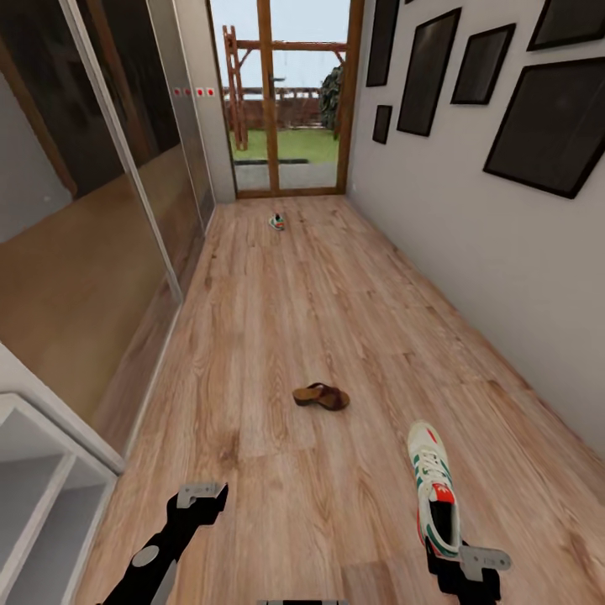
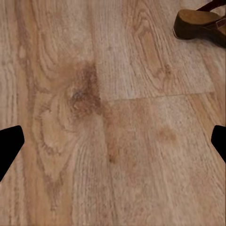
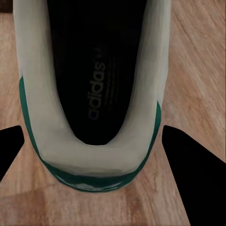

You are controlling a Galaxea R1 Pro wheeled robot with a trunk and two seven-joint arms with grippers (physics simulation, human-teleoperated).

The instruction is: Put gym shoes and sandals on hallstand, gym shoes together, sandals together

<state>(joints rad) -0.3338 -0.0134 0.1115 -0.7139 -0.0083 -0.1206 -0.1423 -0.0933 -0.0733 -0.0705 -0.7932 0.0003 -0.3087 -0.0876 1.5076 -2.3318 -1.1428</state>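
One gym shoe (image 1: pixel 435 491), white with green stripes and a red tongue, is held up off the corridor floor (image 1: pixel 319 302) at the near right. My right gripper (image 1: pixel 449 555) is at its heel. In the right wrist view that gripper (image 3: pixel 92 136) is closed on the gym shoe's heel (image 3: pixel 94 155). A brown sandal (image 1: pixel 321 396) lies mid-floor, ahead of my left gripper (image 1: pixel 202 504). In the left wrist view my left gripper (image 2: pixel 116 134) is open over bare planks, short of the sandal (image 2: pixel 200 23). The other gym shoe (image 1: pixel 276 222) lies far down the corridor. The hallstand (image 1: pixel 34 470) is at the near left.
Mirrored sliding doors (image 1: pixel 101 185) line the left side. A white wall with dark picture frames (image 1: pixel 550 126) lines the right. A glazed door (image 1: pixel 281 101) with a garden behind it closes the far end.
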